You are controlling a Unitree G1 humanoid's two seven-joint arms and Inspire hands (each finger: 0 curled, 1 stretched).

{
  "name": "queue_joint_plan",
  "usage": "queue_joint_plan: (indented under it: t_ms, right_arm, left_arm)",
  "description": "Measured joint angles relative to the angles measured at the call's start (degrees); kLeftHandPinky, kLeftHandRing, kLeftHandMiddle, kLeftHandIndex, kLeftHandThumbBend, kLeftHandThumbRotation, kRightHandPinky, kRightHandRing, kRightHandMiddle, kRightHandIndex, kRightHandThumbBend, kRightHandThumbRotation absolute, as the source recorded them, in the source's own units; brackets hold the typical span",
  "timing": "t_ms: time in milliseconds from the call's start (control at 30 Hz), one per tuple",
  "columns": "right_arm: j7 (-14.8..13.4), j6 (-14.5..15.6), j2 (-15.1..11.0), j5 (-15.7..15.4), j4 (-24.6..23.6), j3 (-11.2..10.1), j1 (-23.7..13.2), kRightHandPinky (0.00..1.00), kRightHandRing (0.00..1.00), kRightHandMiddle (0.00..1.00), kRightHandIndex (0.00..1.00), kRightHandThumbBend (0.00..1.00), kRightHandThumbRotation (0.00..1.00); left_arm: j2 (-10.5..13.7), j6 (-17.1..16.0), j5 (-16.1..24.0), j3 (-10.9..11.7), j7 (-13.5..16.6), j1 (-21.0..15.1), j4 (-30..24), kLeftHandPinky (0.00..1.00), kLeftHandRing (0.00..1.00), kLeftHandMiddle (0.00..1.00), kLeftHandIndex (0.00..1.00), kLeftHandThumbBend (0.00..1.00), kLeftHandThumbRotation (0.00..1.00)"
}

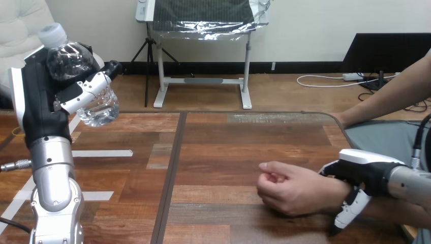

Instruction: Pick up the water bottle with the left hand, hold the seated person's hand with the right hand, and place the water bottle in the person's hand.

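My left hand [43, 101] is raised at the left of the head view, its fingers [89, 89] curled round a clear water bottle [76, 68] with a white cap, held well above the table. The person's hand [289, 188] rests on the table at the lower right, loosely closed. My right hand [363, 175] comes in from the right and sits at the person's wrist [338, 195], with a finger [350, 211] curving down over the near side of that wrist.
The wooden table [223, 152] has a dark seam down its middle and white tape strips [99, 153] on its left part. The person's other forearm [386, 99] reaches in at the upper right, over the table's rounded corner.
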Motion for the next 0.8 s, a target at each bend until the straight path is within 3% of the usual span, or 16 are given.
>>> queue_joint_plan:
  t_ms: [400, 800]
  right_arm:
    - [-0.4, 0.0, -0.7, 0.7, 1.0, -0.8, 0.0, 0.7, 0.87, 0.92, 0.91, 1.0, 0.23]
    - [-0.4, -0.3, -1.4, 0.8, 1.1, -0.9, 0.1, 0.66, 0.83, 0.88, 0.88, 1.0, 0.22]
  left_arm:
    - [0.0, 0.0, 0.0, 0.0, 0.0, 0.0, 0.0, 0.29, 0.34, 0.4, 0.41, 0.64, 0.0]
    - [0.0, 0.0, 0.2, 0.0, 0.0, 0.0, 0.0, 0.29, 0.34, 0.4, 0.41, 0.63, 0.0]
